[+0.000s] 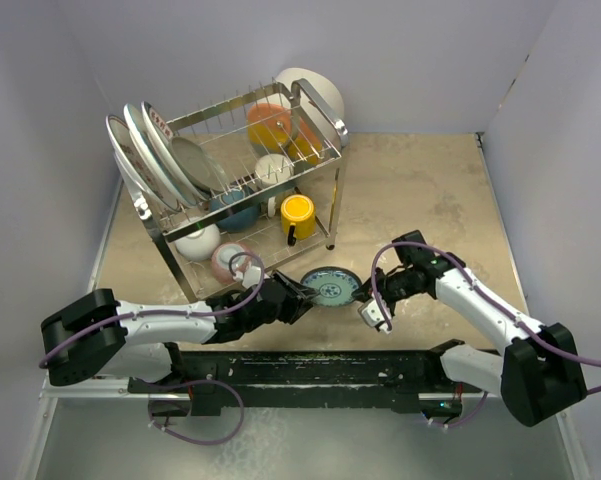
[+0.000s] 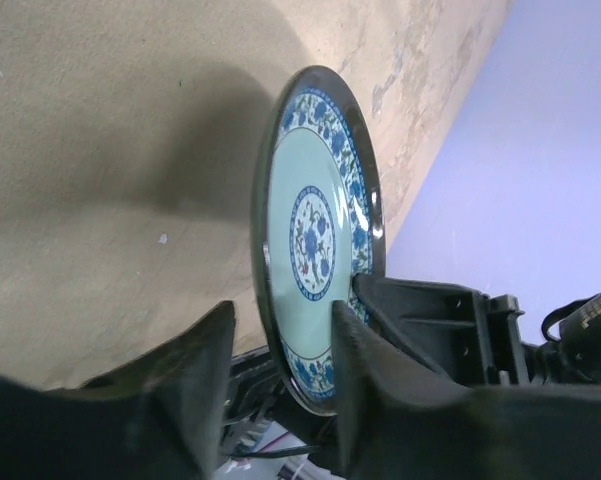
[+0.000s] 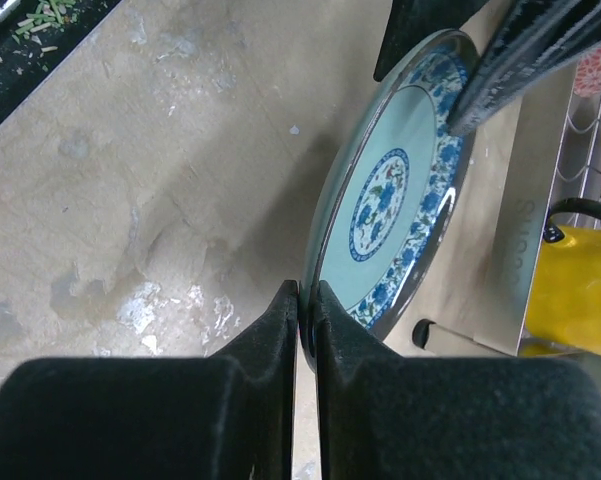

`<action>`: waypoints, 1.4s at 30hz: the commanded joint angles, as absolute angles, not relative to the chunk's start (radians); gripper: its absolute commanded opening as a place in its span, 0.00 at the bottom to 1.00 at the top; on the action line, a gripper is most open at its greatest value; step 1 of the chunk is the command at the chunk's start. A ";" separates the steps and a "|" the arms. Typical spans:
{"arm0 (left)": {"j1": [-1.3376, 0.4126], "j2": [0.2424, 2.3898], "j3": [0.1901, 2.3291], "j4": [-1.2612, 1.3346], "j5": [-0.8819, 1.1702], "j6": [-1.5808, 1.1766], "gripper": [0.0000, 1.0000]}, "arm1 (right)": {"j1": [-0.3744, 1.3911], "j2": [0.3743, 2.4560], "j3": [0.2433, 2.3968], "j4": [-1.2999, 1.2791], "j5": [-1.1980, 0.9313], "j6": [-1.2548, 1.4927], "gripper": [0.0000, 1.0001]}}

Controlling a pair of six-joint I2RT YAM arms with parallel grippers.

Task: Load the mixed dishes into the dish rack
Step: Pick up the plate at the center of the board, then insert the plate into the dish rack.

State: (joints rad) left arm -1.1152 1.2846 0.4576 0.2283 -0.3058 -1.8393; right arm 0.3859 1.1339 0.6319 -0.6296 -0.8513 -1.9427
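Two grippers share one plate, just ahead of the arm bases. The right gripper (image 3: pixel 305 295) is clenched hard on the rim of the teal plate (image 3: pixel 390 190), its fingers nearly meeting with only the plate's edge between them. From the other side comes the left gripper (image 2: pixel 280 320), and it has let go: its jaws stand apart, astride the opposite rim, with a sliver of daylight behind the plate's back.

The plate is up on edge, its blue-flowered face tilted; it hangs over the tan table (image 1: pixel 430 190) between the two wrists, just in front of the rack's near legs. Whether its lower edge touches the table I cannot tell.

Moving back now to the dish rack (image 1: pixel 335 135), chrome wire in two tiers, and it is well stocked. On the lower tier a white bowl (image 1: pixel 197 240) sits at the left end; a dark blue bowl (image 1: pixel 237 212) is tucked under the upper shelf, half hidden; a yellow cup (image 1: pixel 298 212) stands at the right end, its handle toward us.

Up top, a row of grey plates (image 1: pixel 155 150) leans upright at the left end; orange dishes (image 1: pixel 270 125) sit toward the far right. At the very back, a big white dish (image 1: pixel 318 88) rests against the rack's far end.
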 commanded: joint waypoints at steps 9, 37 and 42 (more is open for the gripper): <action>-1.118 1.278 0.460 0.270 -0.335 -1.794 0.80 | 0.364 1.119 0.700 -0.733 -0.837 -1.930 0.00; -1.117 1.396 0.298 0.772 -0.358 -1.364 0.99 | 0.076 1.046 0.922 -0.556 -0.701 -1.008 0.00; -1.117 1.436 0.316 0.817 -0.322 -1.285 0.99 | 0.009 1.061 0.996 -0.518 -0.676 -0.809 0.00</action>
State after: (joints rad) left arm -1.1152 1.4220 0.2989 0.6792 -0.3470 -1.3941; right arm 0.0490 1.0565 0.9096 -0.5934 -0.6933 -1.0462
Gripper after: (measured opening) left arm 0.991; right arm 0.058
